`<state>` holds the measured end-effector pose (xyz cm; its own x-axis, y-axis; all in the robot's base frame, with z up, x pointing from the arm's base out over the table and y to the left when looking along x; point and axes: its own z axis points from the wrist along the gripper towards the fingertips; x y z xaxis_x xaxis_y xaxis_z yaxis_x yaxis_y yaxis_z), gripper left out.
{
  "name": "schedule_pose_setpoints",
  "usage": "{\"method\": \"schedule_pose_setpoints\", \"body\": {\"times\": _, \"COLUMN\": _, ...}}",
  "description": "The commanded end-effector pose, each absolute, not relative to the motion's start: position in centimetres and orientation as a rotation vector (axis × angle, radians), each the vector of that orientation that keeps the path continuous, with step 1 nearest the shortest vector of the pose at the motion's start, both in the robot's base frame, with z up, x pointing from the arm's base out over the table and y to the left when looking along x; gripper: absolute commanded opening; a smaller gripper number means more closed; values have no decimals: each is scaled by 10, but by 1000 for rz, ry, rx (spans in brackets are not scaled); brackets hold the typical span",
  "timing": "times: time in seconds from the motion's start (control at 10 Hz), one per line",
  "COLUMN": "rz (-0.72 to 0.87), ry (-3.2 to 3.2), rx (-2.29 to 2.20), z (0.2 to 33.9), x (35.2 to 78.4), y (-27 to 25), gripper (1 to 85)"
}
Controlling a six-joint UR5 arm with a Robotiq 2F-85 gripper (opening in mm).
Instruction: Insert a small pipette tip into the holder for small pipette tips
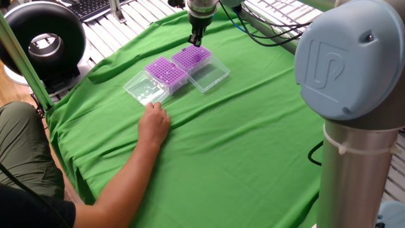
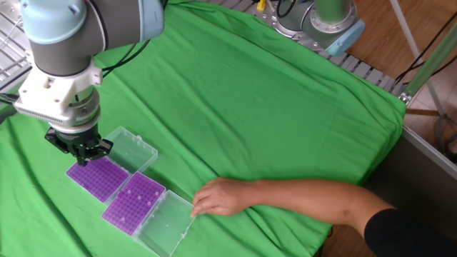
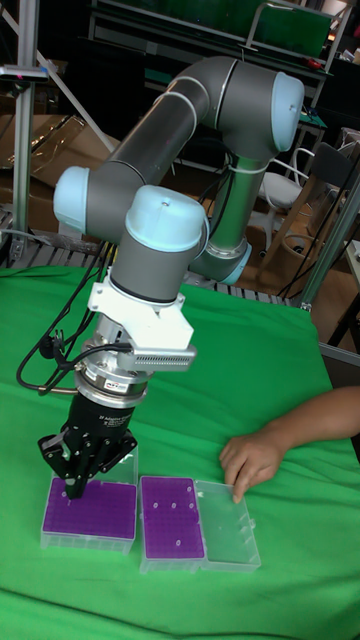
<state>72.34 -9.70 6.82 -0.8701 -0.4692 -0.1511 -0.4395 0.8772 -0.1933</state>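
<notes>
Two square purple holders for small pipette tips lie side by side in clear boxes with their lids open. My gripper (image 1: 197, 40) (image 2: 84, 155) (image 3: 75, 489) hangs just above the far edge of one holder (image 1: 192, 56) (image 2: 98, 178) (image 3: 92, 510). Its fingers are drawn together, pointing down. Any small pipette tip between them is too small to make out. The other holder (image 1: 166, 71) (image 2: 134, 202) (image 3: 172, 515) sits beside it, nearer the person.
A person's hand (image 1: 155, 123) (image 2: 218, 196) (image 3: 250, 462) rests on the green cloth (image 1: 253, 145), at the open clear lid (image 1: 145, 90) (image 2: 166, 223) (image 3: 225, 520) of the nearer box. The other lid (image 1: 210, 76) (image 2: 132, 148) lies open beside my gripper.
</notes>
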Motion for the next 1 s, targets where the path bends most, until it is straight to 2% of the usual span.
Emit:
{"method": "schedule_pose_setpoints", "body": {"times": 0.0, "rz": -203, "ry": 2855, "rx": -681, "z": 67, "x": 722, "y": -96, "gripper": 10}}
{"method": "schedule_pose_setpoints", "body": {"times": 0.9, "rz": -192, "ry": 2863, "rx": -683, "z": 67, "x": 713, "y": -98, "gripper": 10}}
